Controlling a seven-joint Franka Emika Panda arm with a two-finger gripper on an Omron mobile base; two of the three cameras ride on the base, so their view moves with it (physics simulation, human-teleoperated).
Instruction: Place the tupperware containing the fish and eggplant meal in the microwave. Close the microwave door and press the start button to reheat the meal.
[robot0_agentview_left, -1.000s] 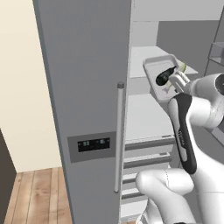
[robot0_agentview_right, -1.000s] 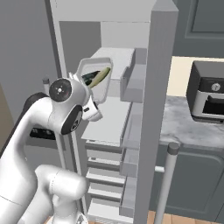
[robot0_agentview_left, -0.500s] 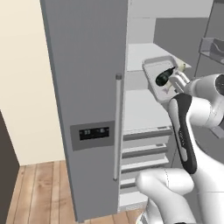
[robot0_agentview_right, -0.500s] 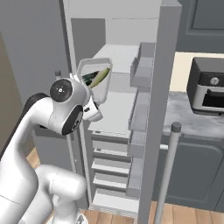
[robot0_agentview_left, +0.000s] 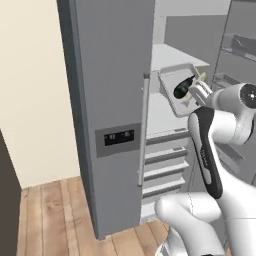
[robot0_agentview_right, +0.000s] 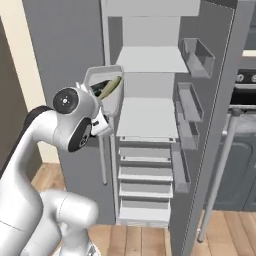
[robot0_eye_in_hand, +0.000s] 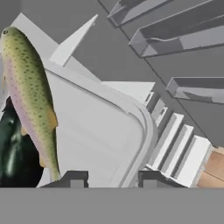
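The tupperware (robot0_eye_in_hand: 96, 131) is a pale grey tray held tilted in the air in front of an open fridge. My gripper (robot0_eye_in_hand: 113, 180) is shut on its rim, one fingertip (robot0_eye_in_hand: 76, 178) on each side of the edge. A speckled fish (robot0_eye_in_hand: 30, 87) and a dark glossy eggplant (robot0_eye_in_hand: 13, 153) rest inside the tray. From the left base view the tupperware (robot0_agentview_left: 175, 80) stands nearly on edge at the gripper (robot0_agentview_left: 198, 93). The right base view has the tupperware (robot0_agentview_right: 114, 102) above the gripper (robot0_agentview_right: 105, 116). The microwave and its door are partly out of view.
The fridge's left door (robot0_agentview_left: 110, 75) is closed, with a long handle (robot0_agentview_left: 143, 130) and a dispenser panel (robot0_agentview_left: 119, 137). Its right door (robot0_agentview_right: 220, 100) stands open with bins (robot0_agentview_right: 192, 105). White shelves (robot0_agentview_right: 145, 112) and drawers (robot0_agentview_right: 145, 172) lie inside. A wooden floor (robot0_agentview_left: 55, 215) runs below.
The whole picture has shifted, so the base has moved; more floor and more of the fridge front show. The tray stays gripped in the same pose.
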